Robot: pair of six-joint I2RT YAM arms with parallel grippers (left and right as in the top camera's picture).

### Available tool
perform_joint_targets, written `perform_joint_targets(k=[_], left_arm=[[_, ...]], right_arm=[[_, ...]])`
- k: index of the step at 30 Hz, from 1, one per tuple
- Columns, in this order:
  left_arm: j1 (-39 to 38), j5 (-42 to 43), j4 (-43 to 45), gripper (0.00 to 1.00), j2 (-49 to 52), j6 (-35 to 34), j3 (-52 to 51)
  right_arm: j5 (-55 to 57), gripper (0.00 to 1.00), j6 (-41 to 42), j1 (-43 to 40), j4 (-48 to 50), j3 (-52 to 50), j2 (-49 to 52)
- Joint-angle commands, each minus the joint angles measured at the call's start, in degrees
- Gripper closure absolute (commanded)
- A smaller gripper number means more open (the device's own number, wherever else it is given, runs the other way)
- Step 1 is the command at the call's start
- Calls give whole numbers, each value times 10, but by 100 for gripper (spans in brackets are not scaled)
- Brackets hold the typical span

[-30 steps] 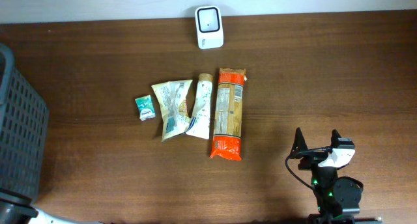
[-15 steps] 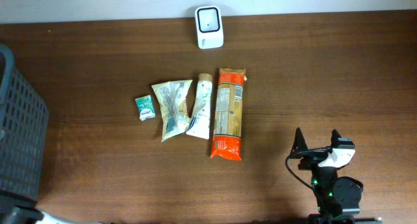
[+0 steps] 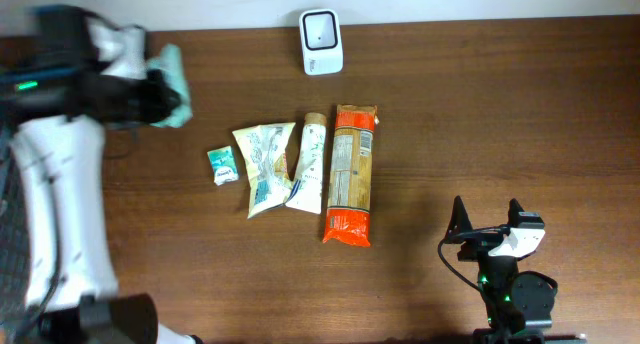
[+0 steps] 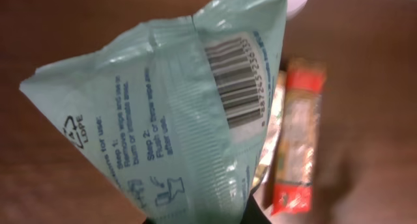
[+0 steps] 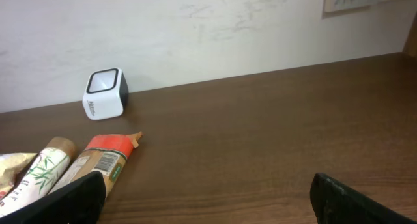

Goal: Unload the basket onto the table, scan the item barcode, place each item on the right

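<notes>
Our left gripper [image 3: 158,102] is clamped on a pale green packet [image 4: 163,126], holding it above the far left of the table [image 3: 500,104]. We see its barcode [image 4: 231,84] facing the wrist camera. Further right, at the table's far edge, sits the white scanner [image 3: 321,28]. A small green sachet [image 3: 224,166], a pale pouch [image 3: 260,166], a tube [image 3: 308,166] and an orange packet [image 3: 351,174] lie in a row mid-table. Our right gripper [image 3: 487,222] rests front right, jaws wide apart.

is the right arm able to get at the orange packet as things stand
Probably yes: the right end effector stands open, and only bare table lies between it and the orange packet.
</notes>
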Motion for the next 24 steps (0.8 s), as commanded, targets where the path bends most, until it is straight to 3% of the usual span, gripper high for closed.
perform_joint_targets(k=[1, 5, 7, 8, 9, 10, 15, 18, 20, 22, 24], left_arm=[[-83, -44, 61, 100, 44, -11, -120], [-135, -57, 156, 100, 98, -39, -247], [-140, -57, 177, 91, 114, -41, -272], [-140, -57, 177, 69, 116, -42, -273], [-140, -57, 177, 26, 116, -42, -273], [-140, -63, 175, 1, 115, -42, -268], [-134, -122, 56, 1, 95, -42, -117], [-129, -217, -29, 1, 73, -42, 59], [-118, -314, -40, 1, 56, -38, 193], [-66, -385, -40, 1, 45, -25, 298], [7, -391, -36, 1, 44, -33, 339]], right_arm=[[1, 1, 2, -5, -2, -5, -4], [1, 1, 2, -5, -2, -5, -4], [1, 1, 2, -5, -2, -5, -4], [1, 1, 2, -5, -2, -5, -4], [1, 1, 2, -5, -2, -5, -4], [1, 1, 2, -5, -2, -5, -4], [1, 1, 2, -5, -2, -5, -4], [1, 1, 2, -5, -2, -5, -4], [1, 1, 2, -5, -2, -5, -4], [1, 1, 2, -5, -2, -5, -4], [1, 1, 2, -5, -2, -5, -4]])
